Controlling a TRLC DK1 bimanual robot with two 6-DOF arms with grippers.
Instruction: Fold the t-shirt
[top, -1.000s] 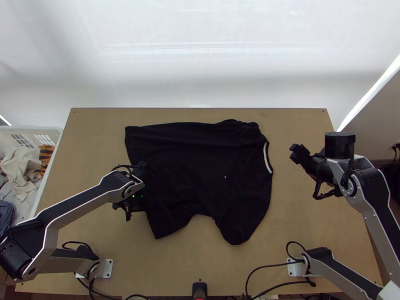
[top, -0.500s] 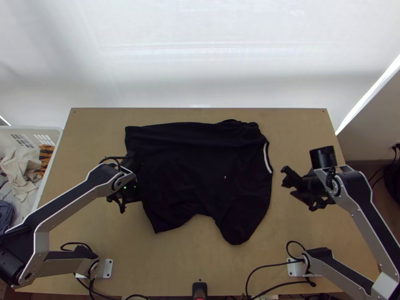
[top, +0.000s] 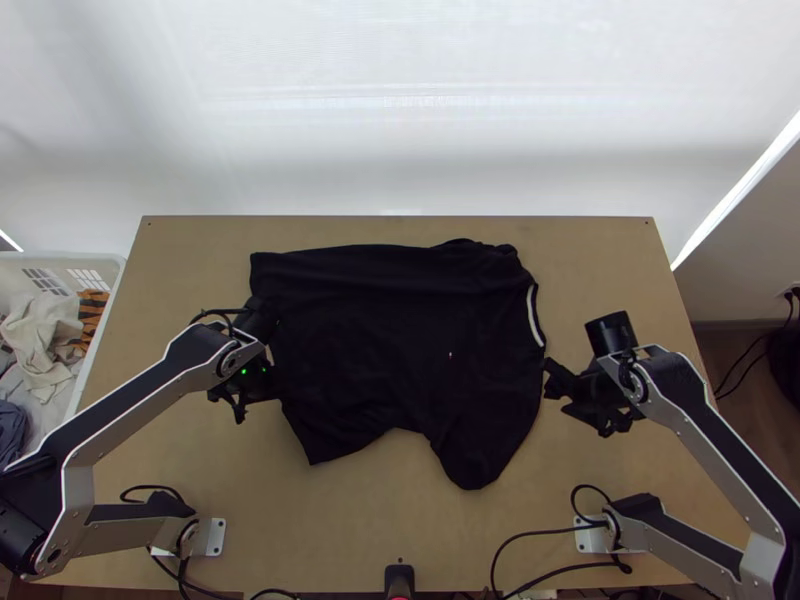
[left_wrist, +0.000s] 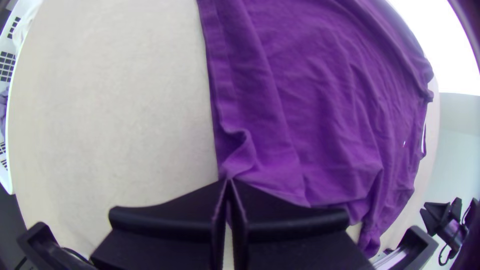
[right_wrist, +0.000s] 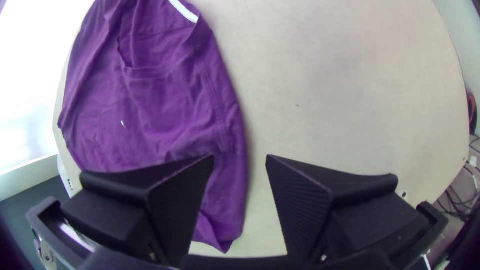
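Observation:
The black t-shirt (top: 400, 340) lies spread on the table, its collar with a white strip toward the right and its upper edge folded or bunched; in both wrist views the shirt (left_wrist: 320, 100) looks purple. At its left hem is my left gripper (top: 275, 392). In the left wrist view my left gripper (left_wrist: 229, 182) is shut on the hem, where the cloth puckers at the fingertips. My right gripper (top: 550, 380) is at the shirt's right edge, beside the sleeve. In the right wrist view, my right gripper (right_wrist: 240, 157) stands open above the shirt's edge (right_wrist: 232, 125), nothing between its fingers.
A white basket (top: 95, 350) with clothes stands against the table's left side. A small black device (top: 399, 578) sits at the near edge, and cables (top: 540, 535) lie near the right arm's base. Bare wood (top: 590, 260) surrounds the shirt.
My left gripper has moved slightly left, drawing the lower left hem a little with it. The right gripper has moved left and toward the near side, up to the shirt's edge.

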